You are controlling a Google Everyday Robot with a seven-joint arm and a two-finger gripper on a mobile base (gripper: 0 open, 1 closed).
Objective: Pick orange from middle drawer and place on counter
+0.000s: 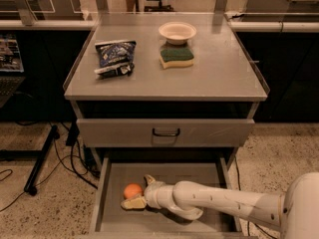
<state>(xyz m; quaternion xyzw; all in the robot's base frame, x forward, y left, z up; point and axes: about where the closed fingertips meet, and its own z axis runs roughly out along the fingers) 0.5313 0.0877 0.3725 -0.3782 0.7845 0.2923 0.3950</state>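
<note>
The grey worktop (219,73) carries a dark snack bag (114,58) on its left, with a green-and-yellow sponge (176,57) just in front of a white bowl (177,32). Below, the middle drawer (101,193) stands pulled out. The white arm (224,200) reaches in from the right, low over the floor. The pincer (141,191) is spread wide, one finger behind the orange (132,190) and one in front. The orange sits on the drawer floor, left of centre, not yet gripped.

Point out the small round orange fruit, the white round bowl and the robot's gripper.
Small round orange fruit (131,190): camera view, its middle.
White round bowl (177,31): camera view, bare inside.
Gripper (139,192): camera view, between its open fingertips, inside the grey metal drawer (192,175).
</note>
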